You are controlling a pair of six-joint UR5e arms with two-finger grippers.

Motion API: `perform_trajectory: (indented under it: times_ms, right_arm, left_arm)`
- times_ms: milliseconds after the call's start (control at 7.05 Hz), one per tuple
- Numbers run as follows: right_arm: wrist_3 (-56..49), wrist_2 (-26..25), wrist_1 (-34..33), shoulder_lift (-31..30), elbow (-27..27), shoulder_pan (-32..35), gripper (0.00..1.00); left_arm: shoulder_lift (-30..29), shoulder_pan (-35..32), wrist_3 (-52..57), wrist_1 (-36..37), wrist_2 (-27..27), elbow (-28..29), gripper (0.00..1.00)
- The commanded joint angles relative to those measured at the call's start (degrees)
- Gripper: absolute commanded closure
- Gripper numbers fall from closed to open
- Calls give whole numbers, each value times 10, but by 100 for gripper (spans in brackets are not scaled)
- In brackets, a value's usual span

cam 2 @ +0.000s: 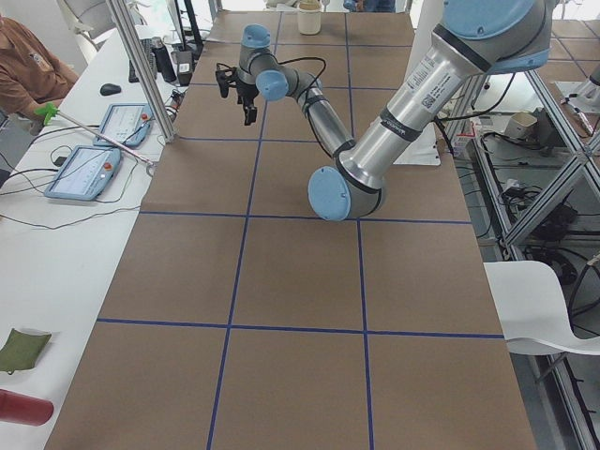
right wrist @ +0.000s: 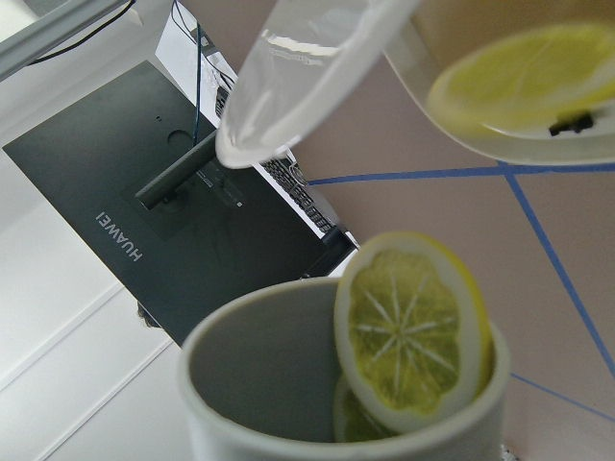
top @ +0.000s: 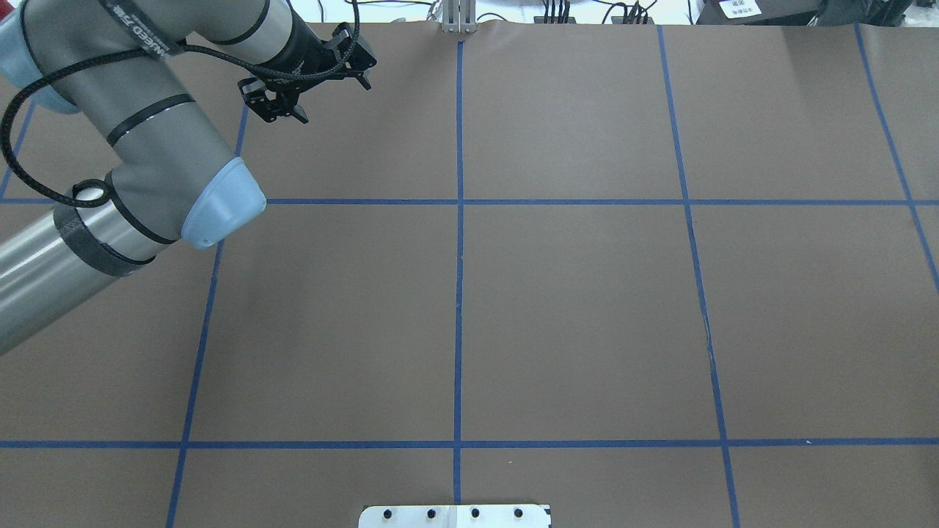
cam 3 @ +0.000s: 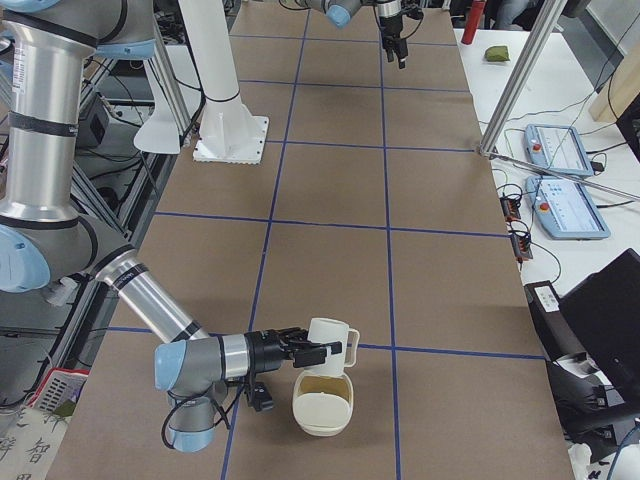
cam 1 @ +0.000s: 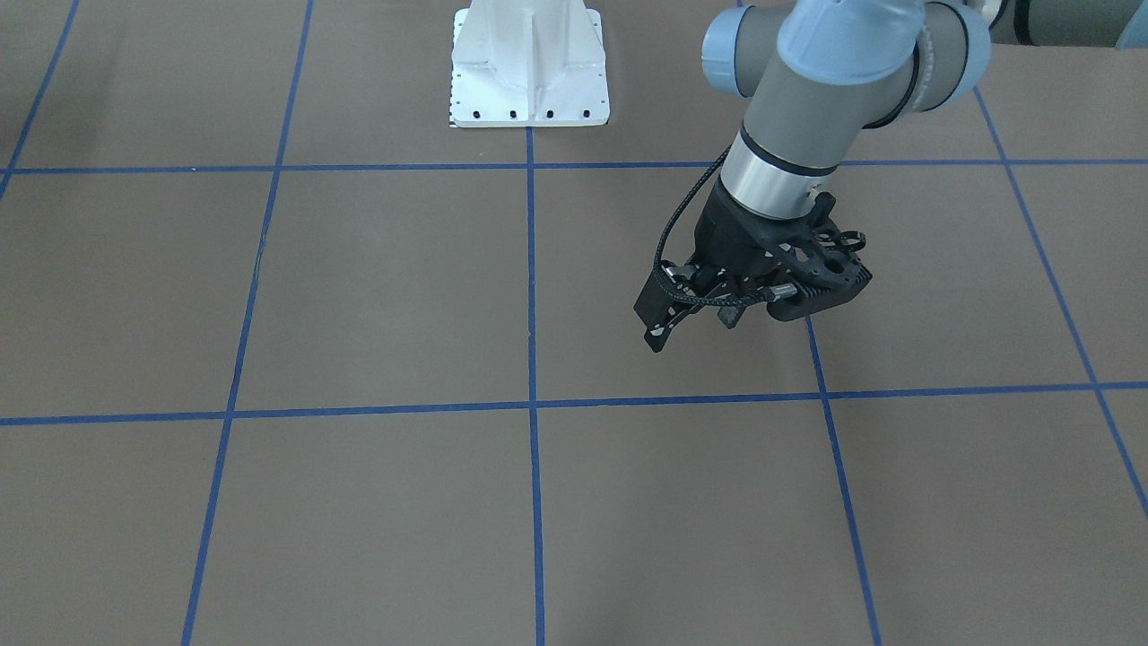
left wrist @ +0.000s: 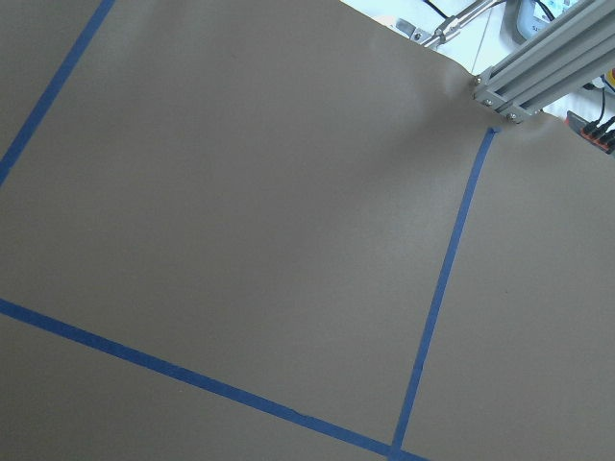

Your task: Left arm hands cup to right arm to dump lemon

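1. Cup (cam 3: pixel 328 345) tipped just above white bowl (cam 3: pixel 322 428) at the surface's (cam 3: pixel 330 180) right end; lemon slice (right wrist: pixel 413 322) at its lip, second slice (right wrist: pixel 519 91) in bowl.
2. Right hand (cam 3: pixel 300 352) at cup, grip unclear.
3. Left hand (cam 1: pixel 695 325) well apart, fingers spread, empty.
4. Handover looked done, dump part-way.

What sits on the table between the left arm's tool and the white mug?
Nothing. In the exterior right view, only bare brown table crossed by blue tape lines lies between the left tool and the cup.
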Motion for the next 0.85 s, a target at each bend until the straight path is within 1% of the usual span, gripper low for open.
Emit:
perform_trajectory:
  times_ms: [0, 426, 568, 710]
  right_arm:
    - [34, 2, 15, -3, -1, 1, 94]
    - [34, 2, 23, -2, -1, 1, 93]
    - [23, 2, 40, -2, -2, 1, 93]
    - [-1, 2, 41, -2, -5, 1, 93]
  left_arm:
    - [0, 0, 0, 0, 0, 0, 0]
    - [0, 2, 0, 0, 0, 0, 0]
    - [0, 2, 0, 0, 0, 0, 0]
    - [0, 4, -1, 0, 0, 0, 0]
